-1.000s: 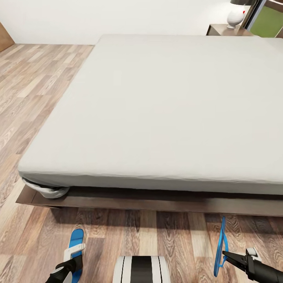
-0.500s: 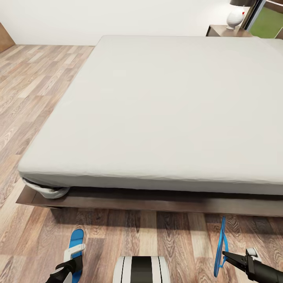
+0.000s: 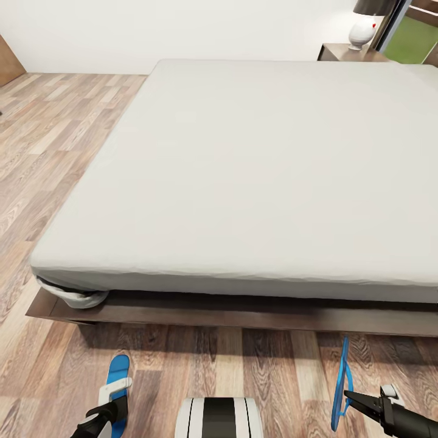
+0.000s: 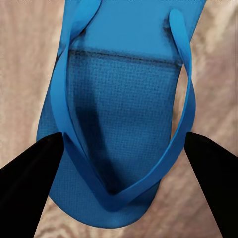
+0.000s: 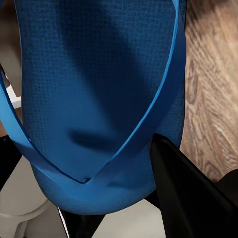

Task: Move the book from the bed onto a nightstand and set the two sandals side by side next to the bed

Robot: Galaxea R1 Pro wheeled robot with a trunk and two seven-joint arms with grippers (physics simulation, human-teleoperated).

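The bed (image 3: 243, 170), a bare off-white mattress on a dark wood frame, takes up most of the head view. One blue sandal (image 3: 118, 367) is held up above the plank floor before the bed's near left corner. My left gripper (image 3: 113, 398) holds it near its toe end, with a dark finger (image 4: 29, 183) on each side of the sandal (image 4: 124, 89). The second sandal (image 3: 344, 365) hangs on edge above the floor at the right, with my right gripper (image 3: 348, 395) shut on it. Its sole (image 5: 89, 74) sits close against one finger (image 5: 181, 188). The book is out of view.
A dark nightstand (image 3: 348, 52) carrying a white lamp (image 3: 363, 27) stands past the bed's far right corner, beside a window showing grass (image 3: 418, 38). Plank floor (image 3: 55, 140) stretches along the bed's left side. My base (image 3: 219, 417) sits between the two sandals.
The whole picture has slid down slightly, so the camera moved. Both arms and both sandals stay where they were.
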